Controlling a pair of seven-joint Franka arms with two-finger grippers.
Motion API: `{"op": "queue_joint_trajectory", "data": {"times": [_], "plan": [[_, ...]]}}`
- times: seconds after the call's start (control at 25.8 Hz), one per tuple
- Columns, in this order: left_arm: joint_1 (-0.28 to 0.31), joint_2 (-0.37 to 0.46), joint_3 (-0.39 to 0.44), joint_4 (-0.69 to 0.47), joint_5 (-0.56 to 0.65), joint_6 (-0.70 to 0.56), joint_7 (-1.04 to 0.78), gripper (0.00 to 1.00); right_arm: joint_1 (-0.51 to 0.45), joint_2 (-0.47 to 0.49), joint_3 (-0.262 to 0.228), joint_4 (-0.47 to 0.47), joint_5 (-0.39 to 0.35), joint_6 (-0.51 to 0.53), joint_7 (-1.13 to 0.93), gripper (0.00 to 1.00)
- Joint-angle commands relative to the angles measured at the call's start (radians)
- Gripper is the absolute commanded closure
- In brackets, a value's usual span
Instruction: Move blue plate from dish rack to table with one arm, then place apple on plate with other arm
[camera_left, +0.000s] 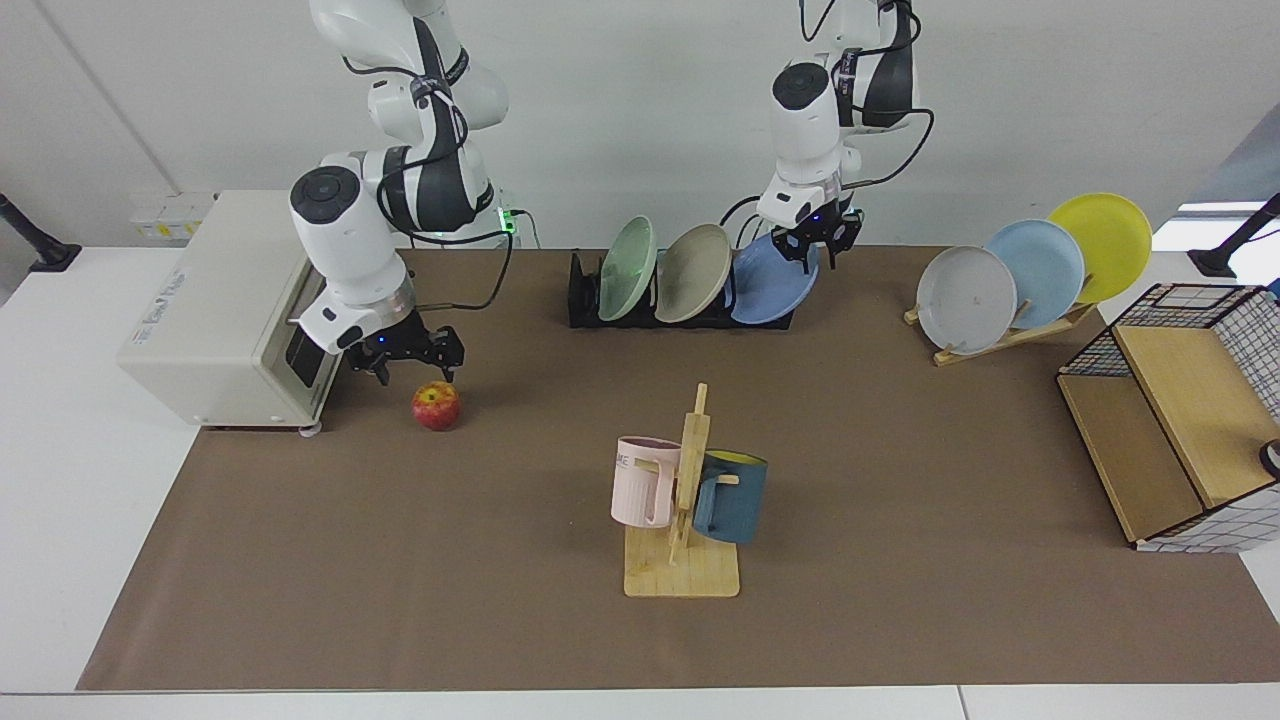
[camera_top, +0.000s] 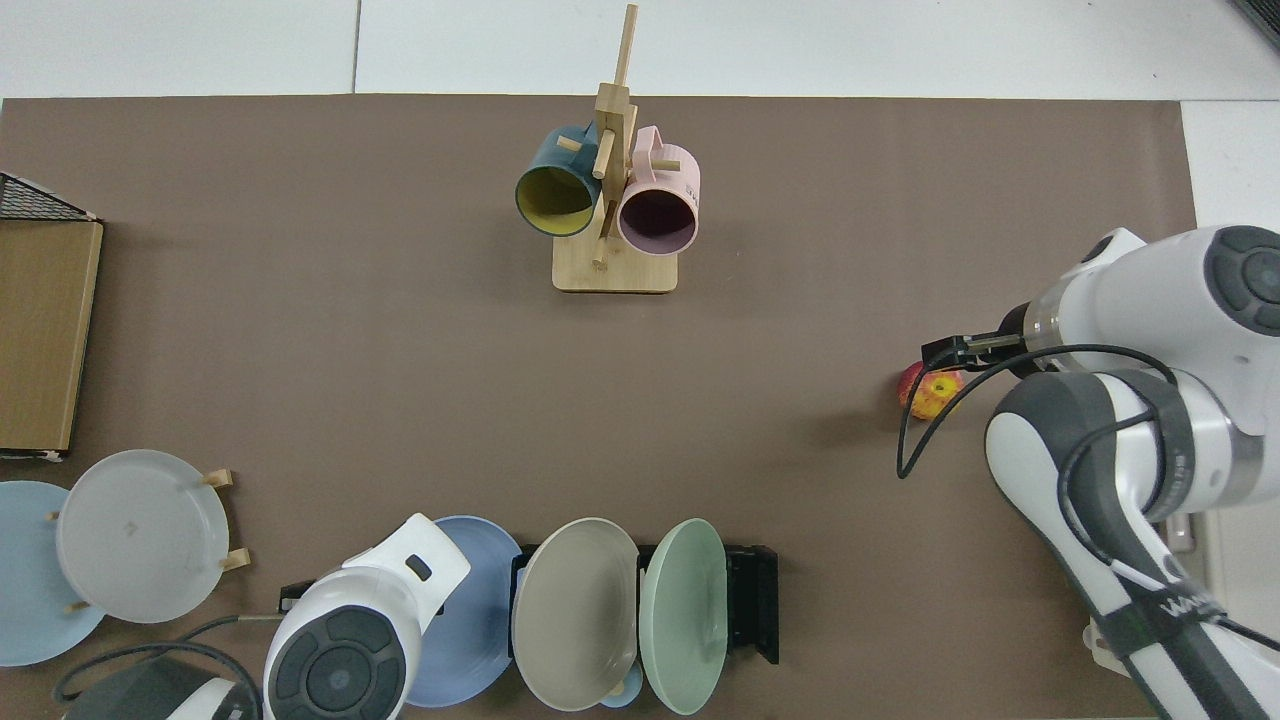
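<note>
The blue plate (camera_left: 772, 288) leans in the end slot of the black dish rack (camera_left: 582, 300), beside a beige and a green plate. My left gripper (camera_left: 822, 242) is at the plate's upper rim. From above, that arm's wrist (camera_top: 345, 640) covers part of the blue plate (camera_top: 482, 600). The apple (camera_left: 436, 405) rests on the brown mat of the table (camera_left: 900, 600), next to the oven. My right gripper (camera_left: 415, 362) hangs open just above and behind it, touching nothing. In the top view the right gripper (camera_top: 952, 352) overlaps the apple (camera_top: 930, 393).
A white toaster oven (camera_left: 210, 320) stands close to the right arm. A wooden mug tree (camera_left: 685, 490) holds a pink and a blue mug mid-table. A wooden stand (camera_left: 1010, 335) carries grey, pale blue and yellow plates. A wire-and-wood basket (camera_left: 1170, 420) sits beyond it.
</note>
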Motion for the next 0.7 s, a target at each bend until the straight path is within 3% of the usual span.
{"op": "queue_joint_trajectory", "data": {"times": [0.0, 0.04, 0.31, 0.5, 0.66], "plan": [[0.003, -0.024, -0.003, -0.028, 0.006, 0.027, 0.012, 0.94, 0.006, 0.03, 0.002, -0.071, -0.008, 0.114, 0.026, 0.0], [0.004, -0.021, -0.003, -0.028, 0.006, 0.03, 0.013, 1.0, 0.007, 0.036, 0.002, -0.085, -0.008, 0.134, 0.026, 0.0], [0.012, -0.011, -0.003, -0.011, 0.007, 0.021, 0.016, 1.0, 0.001, 0.099, 0.002, -0.133, -0.008, 0.224, 0.024, 0.0], [0.015, -0.011, -0.005, 0.083, 0.028, -0.068, 0.007, 1.0, 0.001, 0.115, 0.002, -0.151, -0.008, 0.238, 0.026, 0.03], [0.013, -0.008, -0.012, 0.193, 0.142, -0.185, -0.028, 1.0, -0.004, 0.116, 0.002, -0.15, -0.008, 0.229, 0.009, 0.84]]}}
